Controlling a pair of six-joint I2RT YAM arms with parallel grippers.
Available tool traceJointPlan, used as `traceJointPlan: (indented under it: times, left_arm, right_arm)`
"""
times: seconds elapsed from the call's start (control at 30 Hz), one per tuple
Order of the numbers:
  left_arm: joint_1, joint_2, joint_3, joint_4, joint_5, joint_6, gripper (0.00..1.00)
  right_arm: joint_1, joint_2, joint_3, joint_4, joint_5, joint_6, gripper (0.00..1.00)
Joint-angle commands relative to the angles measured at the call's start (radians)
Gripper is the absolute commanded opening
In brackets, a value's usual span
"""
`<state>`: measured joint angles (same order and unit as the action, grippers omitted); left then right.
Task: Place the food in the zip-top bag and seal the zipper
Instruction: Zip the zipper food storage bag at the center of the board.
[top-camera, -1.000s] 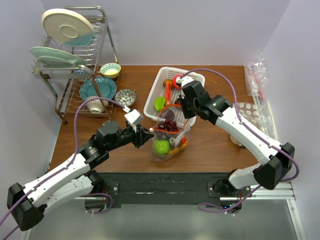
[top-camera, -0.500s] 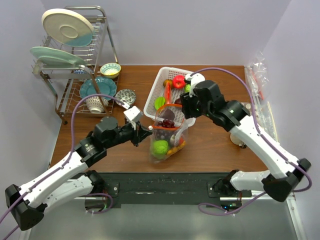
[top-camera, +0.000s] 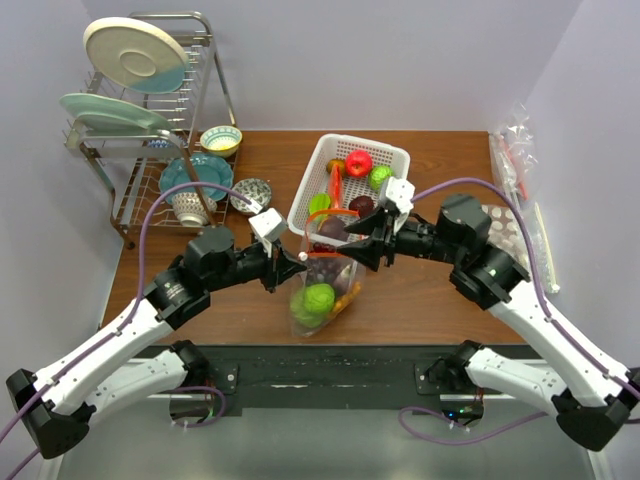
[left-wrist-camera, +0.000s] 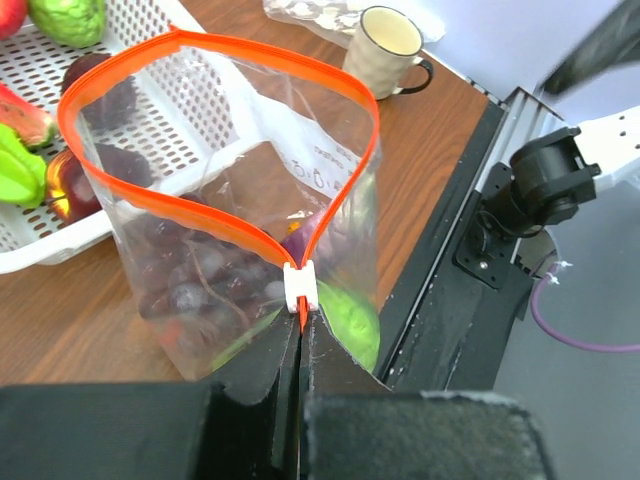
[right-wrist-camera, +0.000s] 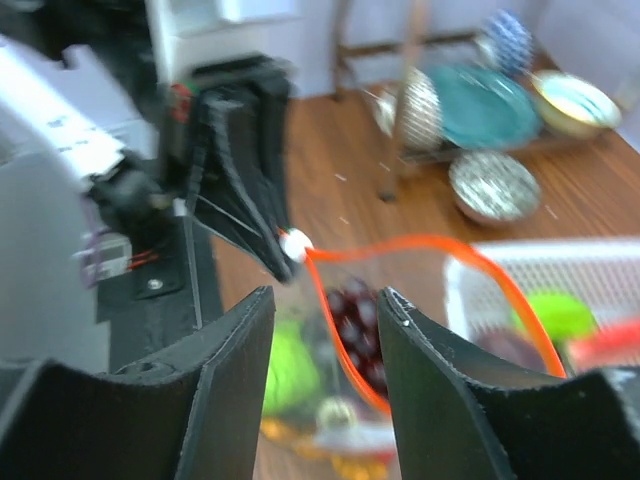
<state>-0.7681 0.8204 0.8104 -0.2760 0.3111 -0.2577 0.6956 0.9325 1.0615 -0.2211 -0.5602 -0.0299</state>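
While left gripper (left-wrist-camera: 300, 345) clamps shut on zipper (left-wrist-camera: 200, 213) at white slider (left-wrist-camera: 300, 285), right gripper (right-wrist-camera: 325, 300) hangs jaws apart, empty, by opposite rim. We see zip-top bag (left-wrist-camera: 260, 150) standing loaded, mouth open, just beside white basket (top-camera: 310, 190). Film looks soft, slippery; we'd grab stiffer strip.

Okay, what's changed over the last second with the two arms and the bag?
The left gripper closed on the end of the zipper, by its white slider. The right gripper opened, came off the mouth of the zip-top bag, and rose up by the bag's right rim. The bag shifted slightly left. Its mouth is open as before; the white basket and dish rack stayed put.
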Motion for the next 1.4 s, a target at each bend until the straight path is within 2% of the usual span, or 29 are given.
traceJointPlan:
  times: [0.0, 0.17, 0.33, 0.6, 1.07, 1.2, 1.3, 1.37]
  left_arm:
    - [-0.004, -0.006, 0.064, 0.063, 0.071, 0.002, 0.0]
    - [-0.003, 0.011, 0.062, 0.072, 0.112, 0.003, 0.0]
    - [-0.003, 0.008, 0.061, 0.075, 0.123, 0.014, 0.0]
    - [-0.005, 0.006, 0.069, 0.064, 0.155, 0.029, 0.0]
    - [-0.004, 0.009, 0.082, 0.037, 0.137, 0.054, 0.0]
    - [-0.003, 0.011, 0.088, 0.024, 0.125, 0.061, 0.0]
    - [-0.003, 0.002, 0.096, 0.008, 0.103, 0.069, 0.0]
    - [-0.004, -0.004, 0.104, -0.008, 0.085, 0.074, 0.0]
  right_arm:
    - [0.002, 0.063, 0.037, 0.118, -0.26, -0.099, 0.51]
    - [0.005, 0.109, 0.045, 0.12, -0.398, -0.2, 0.51]
    - [0.004, 0.17, 0.072, 0.074, -0.455, -0.326, 0.52]
    - [0.012, 0.301, 0.153, 0.012, -0.524, -0.35, 0.5]
    - [0.027, 0.391, 0.143, -0.055, -0.537, -0.42, 0.48]
    - [0.027, 0.405, 0.153, -0.078, -0.534, -0.429, 0.41]
    - [0.027, 0.41, 0.172, -0.099, -0.541, -0.432, 0.28]
    - [0.025, 0.417, 0.19, -0.109, -0.546, -0.424, 0.09]
